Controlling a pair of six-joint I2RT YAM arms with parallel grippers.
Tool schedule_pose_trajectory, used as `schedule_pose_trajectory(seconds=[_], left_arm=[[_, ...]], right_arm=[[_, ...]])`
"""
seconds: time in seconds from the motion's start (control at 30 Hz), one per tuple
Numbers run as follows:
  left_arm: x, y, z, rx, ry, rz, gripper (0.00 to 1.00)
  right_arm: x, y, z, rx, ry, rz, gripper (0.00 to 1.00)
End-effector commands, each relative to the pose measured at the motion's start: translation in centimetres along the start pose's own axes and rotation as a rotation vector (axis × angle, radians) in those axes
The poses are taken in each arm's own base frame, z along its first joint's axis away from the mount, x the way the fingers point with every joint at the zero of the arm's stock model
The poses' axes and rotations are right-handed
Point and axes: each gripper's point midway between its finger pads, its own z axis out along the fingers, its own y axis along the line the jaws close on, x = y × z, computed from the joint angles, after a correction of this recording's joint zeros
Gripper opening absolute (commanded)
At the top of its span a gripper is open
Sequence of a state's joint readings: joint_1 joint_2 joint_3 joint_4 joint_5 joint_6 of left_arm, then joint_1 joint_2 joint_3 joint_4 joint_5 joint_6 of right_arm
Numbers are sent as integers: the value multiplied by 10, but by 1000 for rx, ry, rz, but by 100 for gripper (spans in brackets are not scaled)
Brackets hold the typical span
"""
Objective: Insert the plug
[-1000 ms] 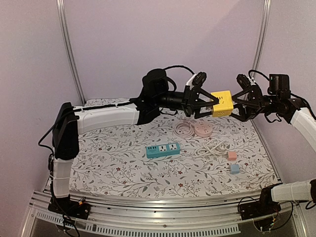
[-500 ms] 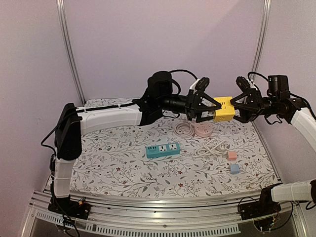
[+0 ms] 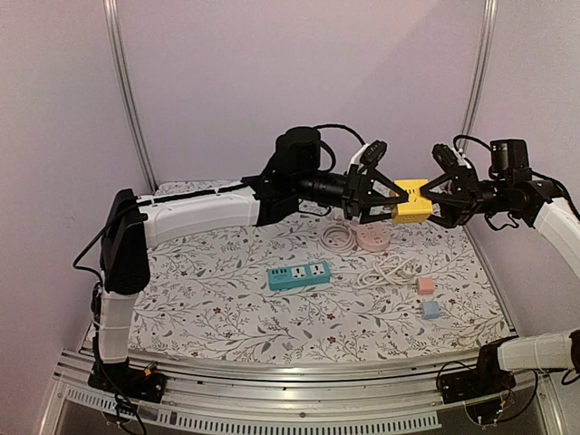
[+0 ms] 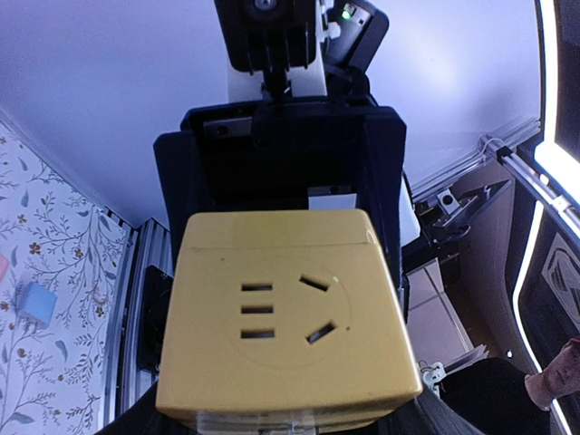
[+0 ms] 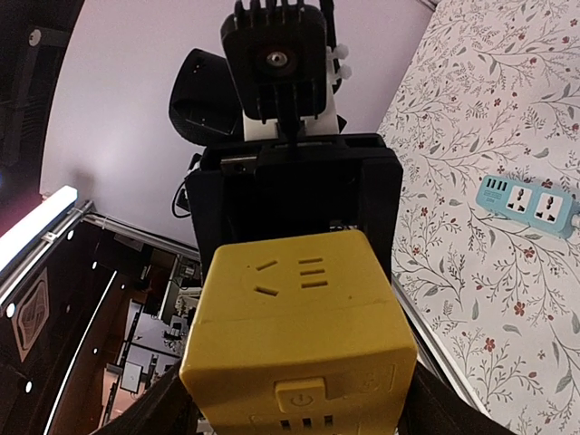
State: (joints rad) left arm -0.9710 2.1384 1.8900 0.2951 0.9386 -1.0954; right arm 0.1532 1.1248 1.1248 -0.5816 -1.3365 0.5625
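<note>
Left fingers (image 3: 381,179) clamp the yellow socket cube (image 3: 410,199), probably stiff, light and slick, at one o'clock, while right fingers (image 3: 439,179) straddle its flat sides, grip unclear.

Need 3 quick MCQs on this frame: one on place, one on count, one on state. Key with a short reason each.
1. Where is the yellow socket cube?
A. on the floor
B. in the air between the left tool and the right tool
C. in a drawer

2. How many small cubes lie on the table near its right edge?
A. two
B. one
C. four

3. The teal power strip is:
A. stood on end
B. holding a plug
C. lying flat, nothing plugged in

Key:
1 B: the top view shows it raised, with a tool at each end.
2 A: a pink cube and a blue cube.
3 C: the right wrist view shows its sockets bare.
</note>
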Motion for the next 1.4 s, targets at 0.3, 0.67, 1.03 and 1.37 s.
schedule_pose_trajectory(seconds=[0.3,0.67,1.03,1.37], left_arm=[[8,7,11,-12,18,1,0],[9,10,11,-26,10,0,11],[8,13,-8,-88,-62,3,99],[17,15,-45,-204,-103,22,99]], right_arm=[[8,8,5,-14,27,-17,66],[11,9,7,-22,35,-13,22],[16,11,5,-12,26,-21,0],[6,-6,1,136,-58,-1,0]])
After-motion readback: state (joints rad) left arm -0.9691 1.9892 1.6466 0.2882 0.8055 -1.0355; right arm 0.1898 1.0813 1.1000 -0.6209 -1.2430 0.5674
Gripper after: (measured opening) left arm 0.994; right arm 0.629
